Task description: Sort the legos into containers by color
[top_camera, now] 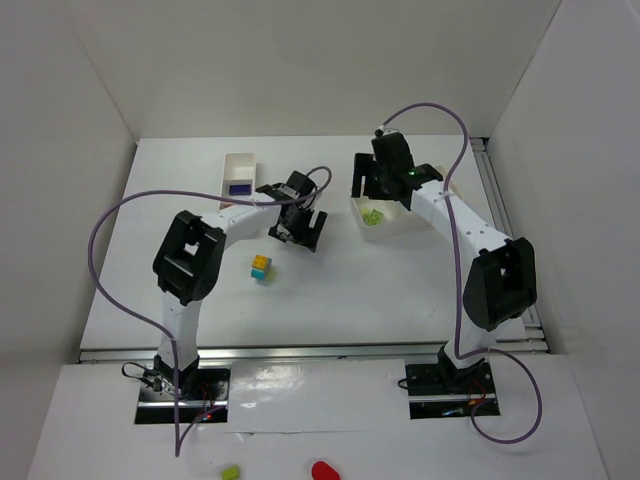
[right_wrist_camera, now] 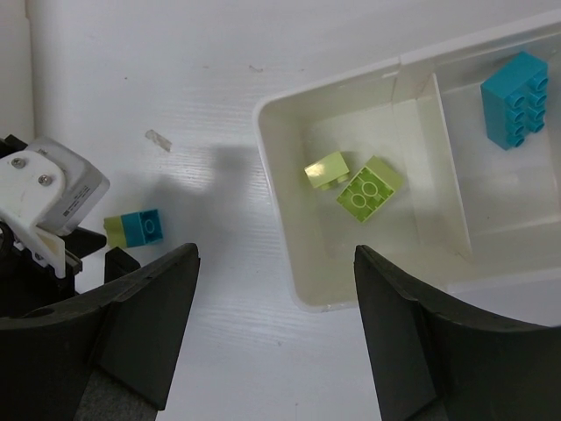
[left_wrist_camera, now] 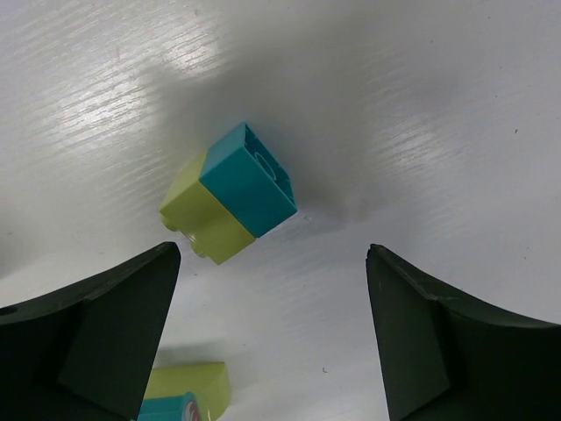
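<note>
A cyan and lime green lego stack [left_wrist_camera: 230,193] lies tilted on the table, just ahead of my open left gripper [left_wrist_camera: 272,254] and touching neither finger. A second lime and cyan piece [left_wrist_camera: 186,390] shows at the bottom edge, partly hidden by the left finger. In the top view a yellow, cyan and green stack [top_camera: 261,268] lies near the left gripper [top_camera: 297,226]. My right gripper [right_wrist_camera: 273,254] hangs open and empty over the near corner of the right container [right_wrist_camera: 280,219]. That container holds two lime legos [right_wrist_camera: 370,187] in one compartment and a cyan lego [right_wrist_camera: 514,98] in the adjoining one.
A second white container [top_camera: 238,165] stands at the back left with something blue [top_camera: 240,188] in it. White walls close in the table on three sides. A red piece [top_camera: 325,470] and a green piece [top_camera: 231,471] lie on the ledge in front of the arm bases.
</note>
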Robot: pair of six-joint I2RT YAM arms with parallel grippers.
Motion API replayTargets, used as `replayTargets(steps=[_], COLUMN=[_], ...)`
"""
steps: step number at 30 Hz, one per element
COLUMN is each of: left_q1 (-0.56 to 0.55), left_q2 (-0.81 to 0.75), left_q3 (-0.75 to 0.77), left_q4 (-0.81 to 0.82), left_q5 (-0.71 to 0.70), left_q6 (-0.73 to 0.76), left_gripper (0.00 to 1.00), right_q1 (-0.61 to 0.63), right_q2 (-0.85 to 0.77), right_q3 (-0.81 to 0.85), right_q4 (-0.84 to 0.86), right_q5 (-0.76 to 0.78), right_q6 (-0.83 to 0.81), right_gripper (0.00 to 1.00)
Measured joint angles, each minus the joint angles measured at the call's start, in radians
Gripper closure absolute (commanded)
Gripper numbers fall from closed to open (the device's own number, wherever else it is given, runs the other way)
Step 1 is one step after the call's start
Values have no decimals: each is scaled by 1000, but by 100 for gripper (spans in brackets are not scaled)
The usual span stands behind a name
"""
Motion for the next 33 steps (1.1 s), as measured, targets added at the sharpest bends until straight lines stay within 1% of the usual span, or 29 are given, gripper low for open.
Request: replayTargets(steps=[6,10,13,18,23,26,29,30,32,33], left_q1=[-14,-55,-78,-77,-65,-46,-29,-24,-21,-22], left_q2=[0,0,0,0,4,8,28,39,56,64], left_q3=[24,61,90,114,131,130,131,130,130,129], left_q4=[-3,-5,-11,-37,-90,-93,-86,-84,-84,-85], left_q5=[48,82,92,41,-49,-74,-76,-76,-74,-72], left_q6=[1,-3,-15,-28,-94,-136,-156,-156,-156,-157], left_gripper=[7,10,10,0,0,7,11,11,16,16], right_q1=[0,0,0,0,0,0,0,0,0,0], right_q2=[0,-2,-7,-23,-24,-24,-24,-24,-24,-24], right_q3=[-2,-16,-28,-45,-45,-45,-45,-45,-45,-45], right_q4=[-4,-8,-9,-15,-16,-16,-16,-17,-18,-18], right_q5=[0,1,1,3,5,5,5,5,5,6], right_q6=[4,6,7,7,7,7,6,6,6,6], right_gripper=[21,21,21,21,21,21,21,21,21,21])
